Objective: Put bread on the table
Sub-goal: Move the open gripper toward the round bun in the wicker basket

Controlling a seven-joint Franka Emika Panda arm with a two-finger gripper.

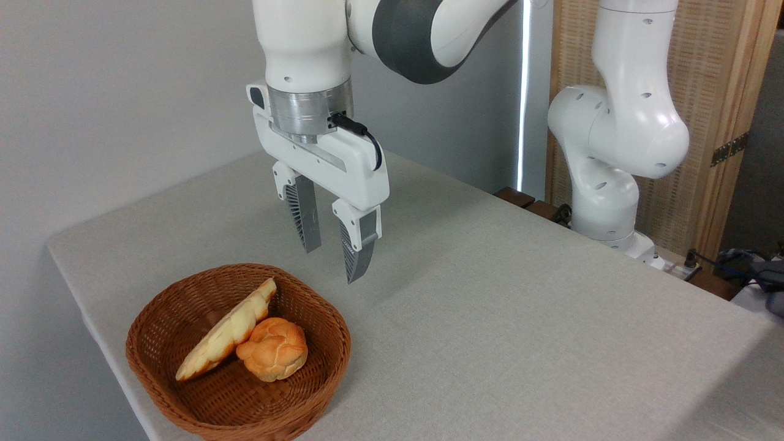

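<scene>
Gripper (332, 266) jaws open and empty, bread (273, 357) in basket (184, 398) below-left of jaws, table (520, 318) beneath.

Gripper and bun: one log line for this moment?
gripper: open, empty, above table | bun: in basket, touching loaf | placed: no

One fixed view, raised and near, angled down across the table (490, 318) toward the far wall.
</scene>
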